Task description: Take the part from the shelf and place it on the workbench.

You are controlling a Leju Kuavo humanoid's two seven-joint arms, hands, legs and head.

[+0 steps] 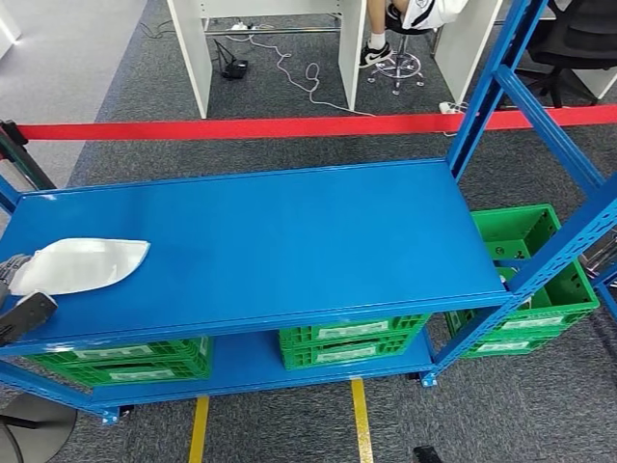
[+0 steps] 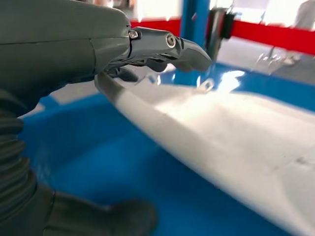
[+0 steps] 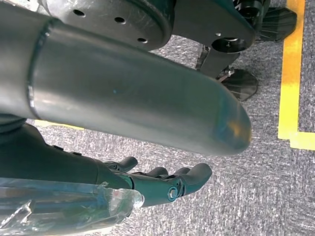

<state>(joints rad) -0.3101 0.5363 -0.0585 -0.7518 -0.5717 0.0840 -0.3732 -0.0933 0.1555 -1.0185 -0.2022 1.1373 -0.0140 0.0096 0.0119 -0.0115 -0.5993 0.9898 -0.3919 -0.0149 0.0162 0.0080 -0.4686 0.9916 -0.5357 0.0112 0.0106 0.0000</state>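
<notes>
A curved white part (image 1: 80, 264) is seen lying on the top board of the blue shelf (image 1: 291, 241), at its near left end. The left hand (image 1: 22, 299) is placed at the part's left end: in the left wrist view, dark fingers (image 2: 167, 46) are laid over the part's (image 2: 230, 147) upper face and the thumb (image 2: 104, 219) is held below its edge, apart from it; whether the part is actually gripped cannot be told. Green crates (image 1: 349, 342) are stored on the lower board, and another green crate (image 1: 535, 280) is set to the right of the shelf. A red tape (image 1: 240, 127) is stretched behind the shelf. In the right wrist view, the right hand (image 3: 163, 182) is hung over grey carpet (image 3: 267, 196), fingers loosely extended, nothing held; a clear plastic piece (image 3: 67, 209) is seen beside it
</notes>
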